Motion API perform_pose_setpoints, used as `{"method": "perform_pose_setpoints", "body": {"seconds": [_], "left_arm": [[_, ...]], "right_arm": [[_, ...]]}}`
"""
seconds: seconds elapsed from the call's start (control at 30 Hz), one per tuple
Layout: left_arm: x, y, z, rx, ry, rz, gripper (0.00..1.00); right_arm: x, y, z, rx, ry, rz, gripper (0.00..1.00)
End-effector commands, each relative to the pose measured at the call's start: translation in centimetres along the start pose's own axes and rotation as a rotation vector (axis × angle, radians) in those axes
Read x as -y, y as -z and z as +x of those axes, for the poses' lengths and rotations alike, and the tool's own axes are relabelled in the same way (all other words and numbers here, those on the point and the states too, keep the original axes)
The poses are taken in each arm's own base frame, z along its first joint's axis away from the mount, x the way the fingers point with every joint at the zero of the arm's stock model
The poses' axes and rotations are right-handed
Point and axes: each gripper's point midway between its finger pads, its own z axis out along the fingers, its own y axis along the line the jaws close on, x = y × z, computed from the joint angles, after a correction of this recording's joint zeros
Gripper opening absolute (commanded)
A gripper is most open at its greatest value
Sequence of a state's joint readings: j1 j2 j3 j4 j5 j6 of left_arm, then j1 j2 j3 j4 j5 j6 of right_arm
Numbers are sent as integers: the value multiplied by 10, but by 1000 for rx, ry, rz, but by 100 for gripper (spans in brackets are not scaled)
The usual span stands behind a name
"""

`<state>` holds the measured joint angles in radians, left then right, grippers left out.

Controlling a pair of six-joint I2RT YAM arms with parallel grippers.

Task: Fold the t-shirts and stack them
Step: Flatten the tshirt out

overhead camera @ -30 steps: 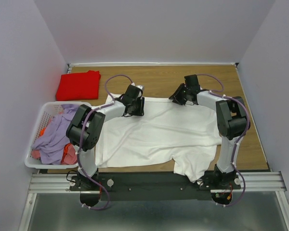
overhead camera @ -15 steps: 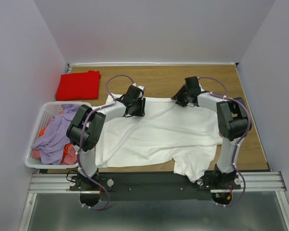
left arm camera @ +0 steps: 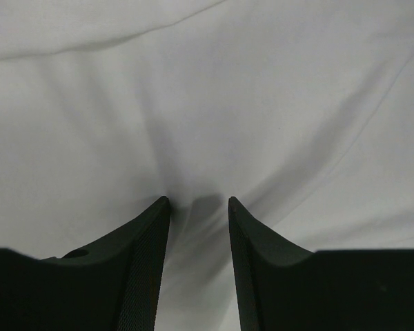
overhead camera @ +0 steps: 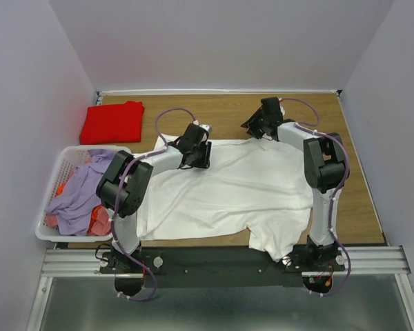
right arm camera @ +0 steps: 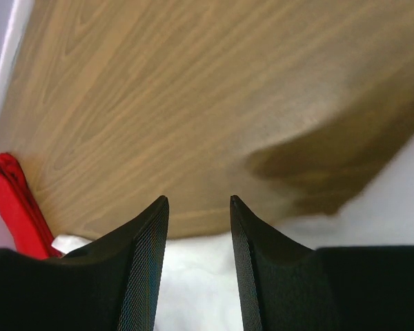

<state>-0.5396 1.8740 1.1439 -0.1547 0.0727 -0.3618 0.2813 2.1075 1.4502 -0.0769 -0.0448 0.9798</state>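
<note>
- White shirt (overhead camera: 228,189): spread flat on desk (overhead camera: 228,114), centre of top view. Far edge runs between the two wrists; one sleeve hangs over near desk edge, lower centre-right. Cloth rumpled, shallow creases throughout.
- Red shirt (overhead camera: 112,122): folded, upper left of top view, at far-left desk corner. Apart from white shirt.
- Basket (overhead camera: 90,149): left edge of top view, just below red shirt. Holds lilac cloth (overhead camera: 79,196) plus orange/pink items.
- L fingers (left arm camera: 198,200): approx. half open. Tips down on white shirt near its far-left edge. Creases converge on the gap and a shadowed pucker sits between the tips. Gap is wide, so cloth is not clamped.
- R fingers (right arm camera: 199,198): approx. half open, holding nothing. Positioned above bare desk, just beyond white shirt's far edge, upper centre-right of top view. R wrist view: wood fills upper frame, white cloth along bottom and lower right, red shirt at left edge.
- Both arms extend from near-edge bases across the white shirt.
</note>
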Motion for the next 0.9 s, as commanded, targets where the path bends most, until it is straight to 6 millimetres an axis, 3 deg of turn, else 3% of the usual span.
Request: {"method": "perform_pose_setpoints", "body": {"seconds": [0.0, 0.23, 0.37, 0.43, 0.53, 0.57, 0.6, 0.7, 0.87], "left_arm": [[-6, -7, 36, -105, -13, -17, 47], [-12, -3, 39, -112, -9, -56, 47], [-16, -1, 32, -89, -5, -85, 48], [-15, 0, 30, -84, -5, -86, 48], [-15, 2, 29, -79, -4, -84, 48], [-15, 2, 28, -75, -4, -84, 48], [-15, 2, 28, -73, -6, -84, 48], [-13, 3, 25, -65, -9, -79, 48], [-12, 2, 24, -63, -12, -72, 48]], "right_arm": [[-2, -21, -13, 39, -13, 16, 48], [-14, -38, -44, 69, 28, -12, 49], [-21, -12, -57, 96, 127, -10, 49], [-10, 5, -63, 132, 197, 47, 49], [24, 33, -64, 146, 209, 136, 47], [26, 46, -68, 153, 197, 133, 46], [53, 49, -60, 117, 170, 178, 46], [82, 65, -43, 72, 115, 213, 45], [97, 68, -9, -28, 29, 204, 43]]}}
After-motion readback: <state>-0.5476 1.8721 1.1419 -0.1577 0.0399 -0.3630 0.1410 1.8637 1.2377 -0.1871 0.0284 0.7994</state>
